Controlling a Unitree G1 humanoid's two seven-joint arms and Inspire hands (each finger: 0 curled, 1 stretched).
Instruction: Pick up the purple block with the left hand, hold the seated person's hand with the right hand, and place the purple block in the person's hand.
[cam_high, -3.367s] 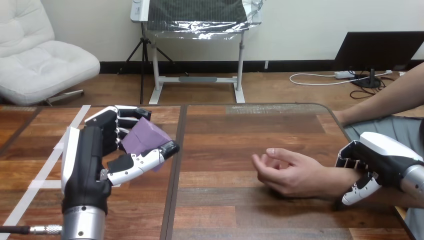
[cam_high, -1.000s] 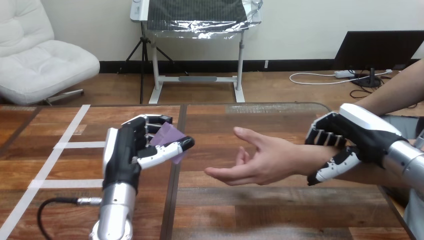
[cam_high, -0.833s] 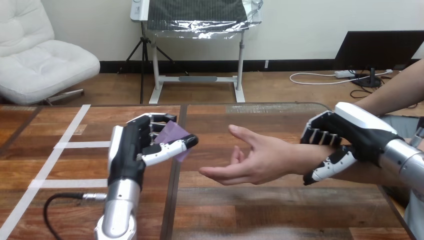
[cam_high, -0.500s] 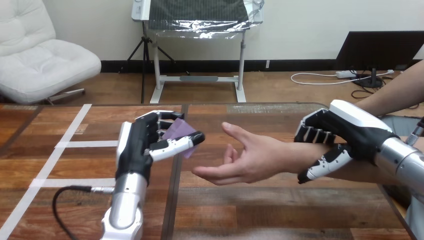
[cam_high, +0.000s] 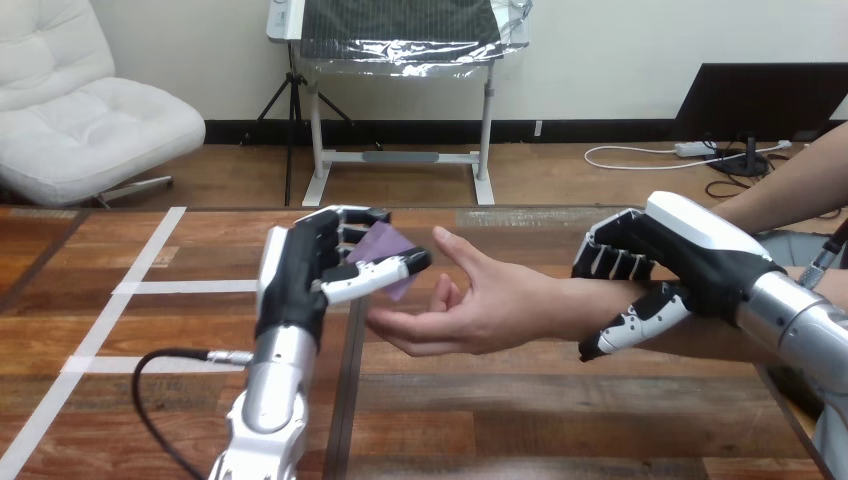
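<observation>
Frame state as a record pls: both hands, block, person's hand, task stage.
left hand: raised above the table, fingers and thumb curled round the block
block: purple, in left hand, close beside the person's fingertips; contact cannot be told
right hand: fingers over, thumb under the person's wrist, curled round it
person's hand: open, off the table, reaching toward the block
stage: block picked, wrist held, block not yet in the palm
</observation>
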